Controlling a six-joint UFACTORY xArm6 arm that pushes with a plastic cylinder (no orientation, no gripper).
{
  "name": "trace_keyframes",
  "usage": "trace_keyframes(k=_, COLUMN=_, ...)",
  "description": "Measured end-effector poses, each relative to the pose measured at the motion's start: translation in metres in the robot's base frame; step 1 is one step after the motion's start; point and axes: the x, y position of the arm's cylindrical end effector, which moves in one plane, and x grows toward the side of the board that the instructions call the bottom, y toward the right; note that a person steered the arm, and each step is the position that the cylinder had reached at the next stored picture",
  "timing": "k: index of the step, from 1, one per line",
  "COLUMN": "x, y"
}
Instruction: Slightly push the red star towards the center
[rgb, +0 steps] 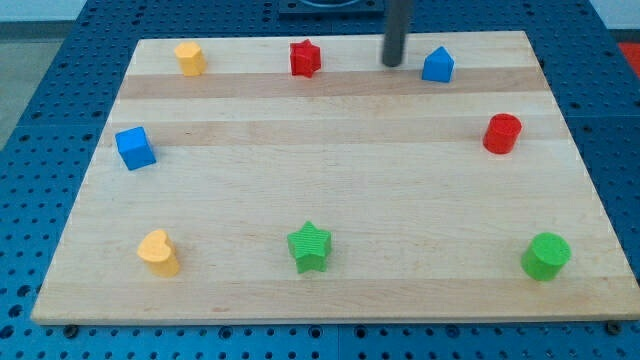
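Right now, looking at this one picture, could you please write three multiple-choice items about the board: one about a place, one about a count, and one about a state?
1. Where does my tip stand?
A. Between the red star and the blue house-shaped block, near the view's top
B. Beside the green star
C. Left of the yellow block at the view's top

2. How many red blocks lie on the board?
A. One
B. Two
C. Three

3. What is the state of my tip and the red star?
A. Touching
B. The star lies on its side under the tip
C. Apart, with bare wood between them

Answers:
1. A, since the rod ends between those two blocks.
2. B, the red star and the red cylinder.
3. C, a clear gap shows to the star's right.
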Motion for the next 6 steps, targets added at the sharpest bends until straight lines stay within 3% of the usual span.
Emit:
trace_keyframes(k=1, x=-0.027, y=-0.017)
trace_keyframes(k=3, x=-0.028, y=-0.149)
trace_keyframes(k=5, x=0.017, y=-0.115)
trace_keyframes(k=6, x=-0.023, y=-0.172)
